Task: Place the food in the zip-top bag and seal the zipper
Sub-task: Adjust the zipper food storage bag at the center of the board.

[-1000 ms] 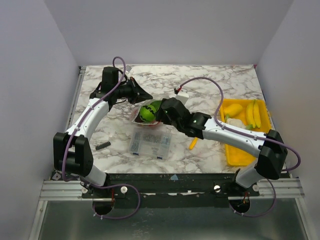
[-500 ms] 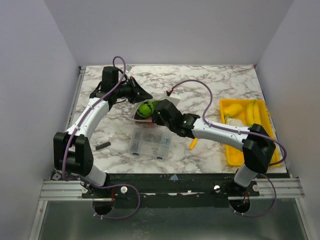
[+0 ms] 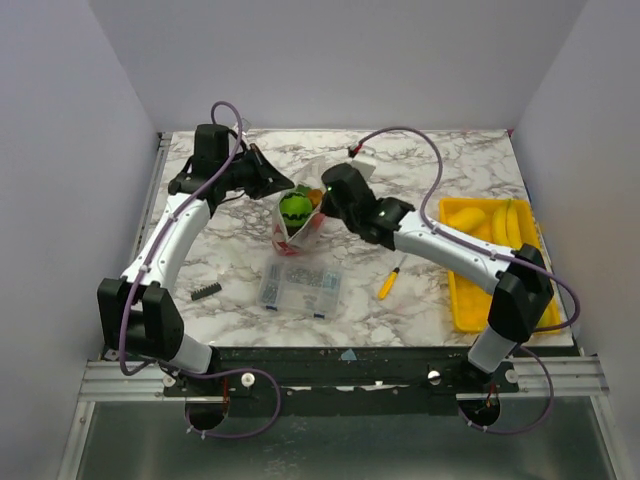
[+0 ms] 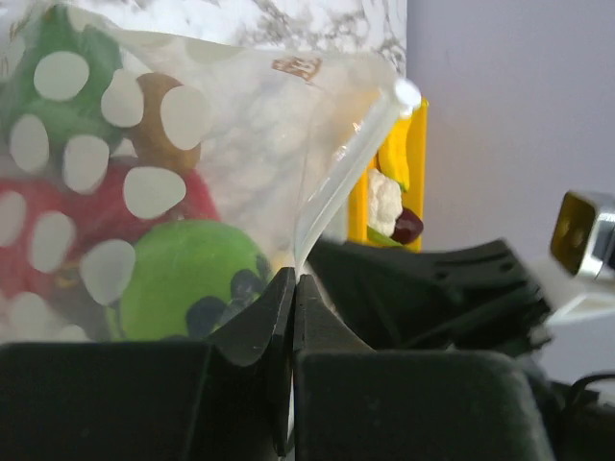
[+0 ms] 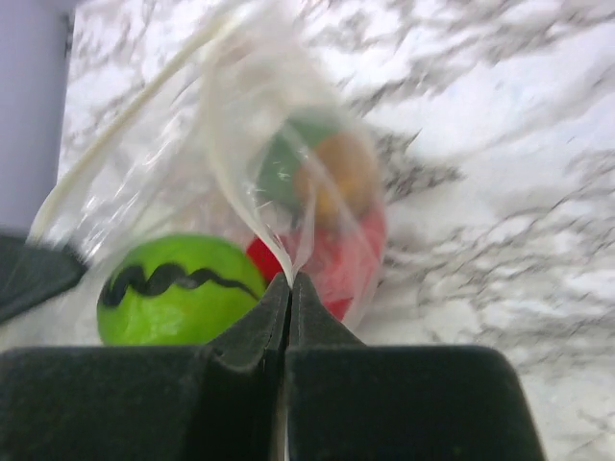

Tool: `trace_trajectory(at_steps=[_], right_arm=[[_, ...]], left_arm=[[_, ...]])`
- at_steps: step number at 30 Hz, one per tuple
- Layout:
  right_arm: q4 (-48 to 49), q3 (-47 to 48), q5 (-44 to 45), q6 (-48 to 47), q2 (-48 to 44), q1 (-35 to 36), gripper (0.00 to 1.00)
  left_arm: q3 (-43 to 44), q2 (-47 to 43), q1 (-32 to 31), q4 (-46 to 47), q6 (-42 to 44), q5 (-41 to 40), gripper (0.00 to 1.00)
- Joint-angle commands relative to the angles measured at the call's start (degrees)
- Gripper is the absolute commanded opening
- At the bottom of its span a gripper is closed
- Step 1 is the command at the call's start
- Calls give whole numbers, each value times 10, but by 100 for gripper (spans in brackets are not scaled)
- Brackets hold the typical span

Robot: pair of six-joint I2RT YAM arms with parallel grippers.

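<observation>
You are seeing the right arm swung in toward the far middle of the marble table [image 3: 440, 160] since a second ago, and the zip-top bag [image 3: 299, 226], lying low then, is now hanging upright between the two arms

Yellow tray [image 3: 462, 310] is sitting at the table's right edge, well apart from the bag; bananas [image 3: 510, 226] are lying in it, and a white cauliflower [image 4: 384, 202] is showing there in the left wrist view

Clear compartment box [image 3: 300, 287] is resting just on the near side of the bag, with the yellow-handled screwdriver [image 3: 388, 283] to its right

Bag is holding several pieces of food: a green ball [image 5: 173, 288] with a black wavy stripe, a red piece [image 5: 338, 257] beside it, and a brown piece [image 4: 154, 125] higher up

Left gripper [image 4: 293, 283]: fingers are pressing together, pinching the bag where the zipper [image 4: 346, 173] runs down to them

Right gripper [image 5: 289, 283]: fingers, spread a second ago, are now squeezing tight on a fold of the bag's clear film

Bag mouth is gaping between the two pinch points; you cannot tell from these views how much of the strip is pressed closed
</observation>
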Motion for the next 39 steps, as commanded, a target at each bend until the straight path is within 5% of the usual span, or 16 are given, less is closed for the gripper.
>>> trace_trajectory(at_steps=[1,6,14,30,39], right_arm=[[-56,50,-98,-58,-18,-94,0],[-87,102,-181,-125,11,-138,0],[-85,148,-235,-133,51,-137,0],[-148,231,-254,-159,104,-137,1],[-143,161,-193,-122,68,-138,0]], left_arm=[[29,-54,8,-49,17,-88,0],[-45,-112,-8,28,-74,-130,0],[-7,-33,-65,42,-89,-93,0],[83,-4,-59,-66,78,-114,0],[110,25,-50,-136,155,-135,0]])
